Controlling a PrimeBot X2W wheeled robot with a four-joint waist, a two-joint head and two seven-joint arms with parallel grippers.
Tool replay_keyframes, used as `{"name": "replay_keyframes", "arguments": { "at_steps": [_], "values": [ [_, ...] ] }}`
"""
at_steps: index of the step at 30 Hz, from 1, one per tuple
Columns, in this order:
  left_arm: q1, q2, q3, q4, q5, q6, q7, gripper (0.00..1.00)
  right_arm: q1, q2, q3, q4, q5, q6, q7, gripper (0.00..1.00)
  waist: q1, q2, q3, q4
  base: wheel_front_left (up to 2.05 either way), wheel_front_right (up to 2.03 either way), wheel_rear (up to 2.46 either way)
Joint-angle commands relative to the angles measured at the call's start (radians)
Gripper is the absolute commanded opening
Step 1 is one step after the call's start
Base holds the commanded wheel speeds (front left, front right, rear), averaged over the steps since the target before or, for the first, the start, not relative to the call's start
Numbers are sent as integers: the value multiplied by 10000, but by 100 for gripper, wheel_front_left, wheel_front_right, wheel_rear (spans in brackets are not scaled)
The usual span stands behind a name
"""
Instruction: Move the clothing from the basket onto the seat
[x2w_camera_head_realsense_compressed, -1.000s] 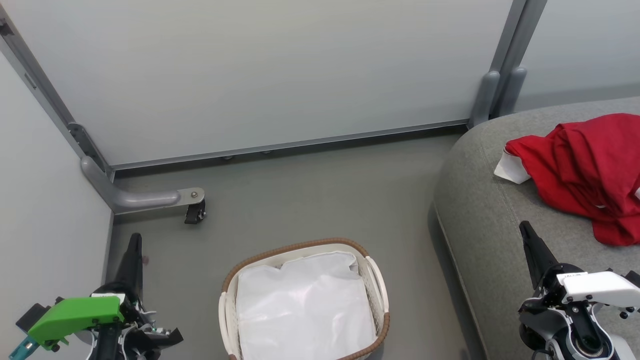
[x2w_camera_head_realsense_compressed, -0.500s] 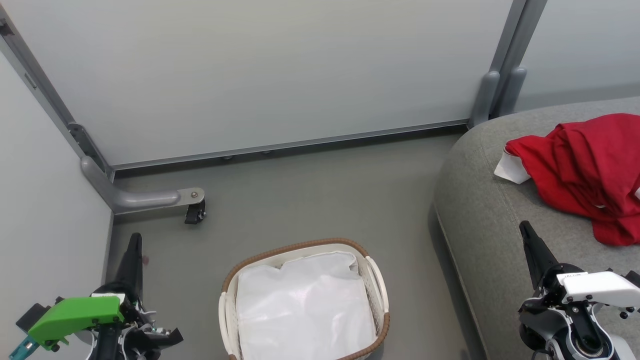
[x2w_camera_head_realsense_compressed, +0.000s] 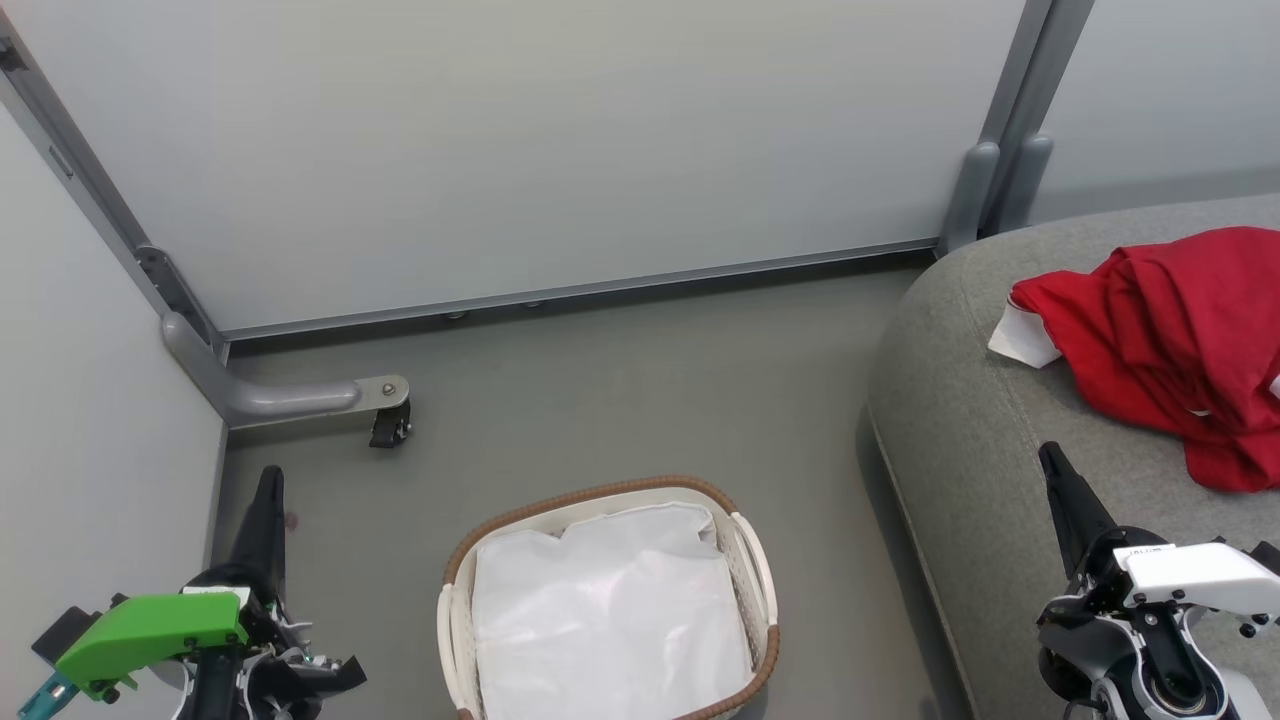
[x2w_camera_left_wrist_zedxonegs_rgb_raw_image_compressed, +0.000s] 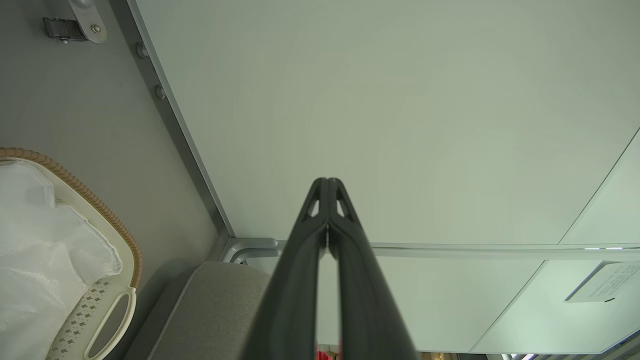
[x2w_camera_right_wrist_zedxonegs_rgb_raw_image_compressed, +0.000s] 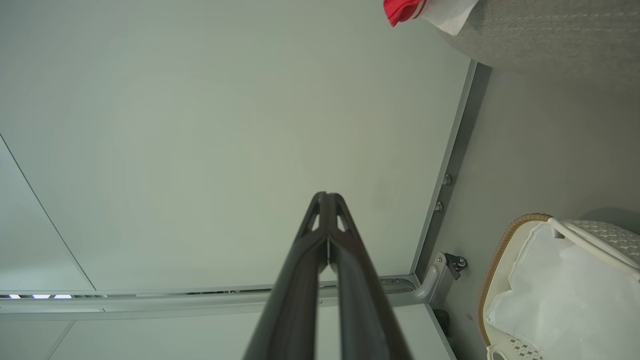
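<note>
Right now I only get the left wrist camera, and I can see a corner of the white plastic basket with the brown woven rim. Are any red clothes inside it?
Observer: No. In the head view, the oval cream-white plastic basket with the brown woven rim holds just its crumpled white lining.
Operator: Where are the red clothes, then?
Observer: The bright red fabric clothing with white trim lies in a heap on the big grey fabric couch seat, on the robot's right.
Operator: Is the other pincer holding something?
Observer: No. The right pincer is shut and grips nothing.
</note>
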Motion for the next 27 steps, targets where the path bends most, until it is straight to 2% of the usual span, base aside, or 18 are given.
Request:
{"name": "replay_keyframes", "arguments": {
  "at_steps": [1, 27],
  "values": [
    [-109, 70, 25, -15, -31, -39, 35, 0, 111, -63, -21, -28, 30, -3, 14, 0, 0, 0, 0, 0, 0, 0, 0],
    [-109, 68, 24, -16, -32, -38, 34, 0, 111, -61, -20, -28, 31, -3, 13, 0, 0, 0, 0, 0, 0, 0, 0]
  ]
}}
